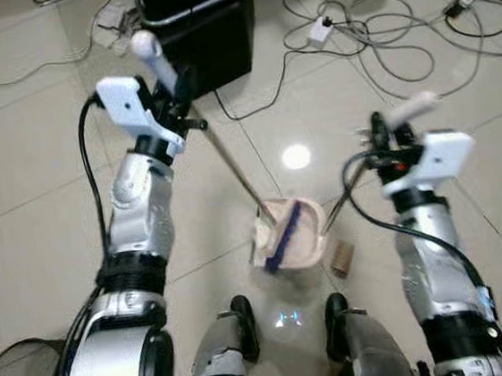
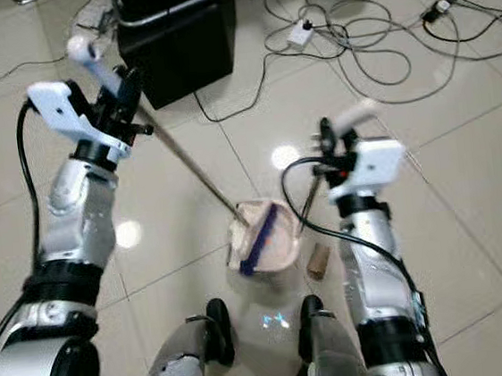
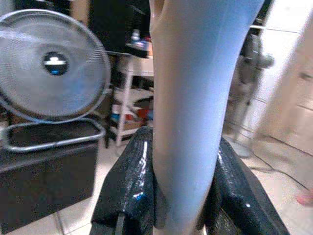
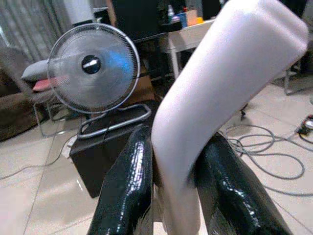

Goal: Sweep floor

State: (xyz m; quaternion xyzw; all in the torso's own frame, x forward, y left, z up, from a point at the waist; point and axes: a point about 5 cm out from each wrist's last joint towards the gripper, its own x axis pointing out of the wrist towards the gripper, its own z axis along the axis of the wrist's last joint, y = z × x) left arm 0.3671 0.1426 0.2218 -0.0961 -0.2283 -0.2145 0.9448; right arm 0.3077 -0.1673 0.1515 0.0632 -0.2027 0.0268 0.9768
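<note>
Broom [image 1: 231, 168], slim-handled with a blue-bristled head, rests in the pale dustpan [image 1: 305, 236] on the tiled floor [image 1: 34, 175]; left hand [image 1: 174, 93] grips its handle, right hand [image 1: 388, 129] grips the dustpan handle.

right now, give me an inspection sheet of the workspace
surface: glossy beige tiled floor, lamp glare on it
job's things: broom head resting in the dustpan in front of the robot's feet
clutter: small brown cylinder on the floor just right of the dustpan
grippers: left gripper shut on the broom handle; right gripper shut on the dustpan handle
cables: loose cords and a power strip ahead
surroundings: black bin ahead; standing fan behind it
</note>
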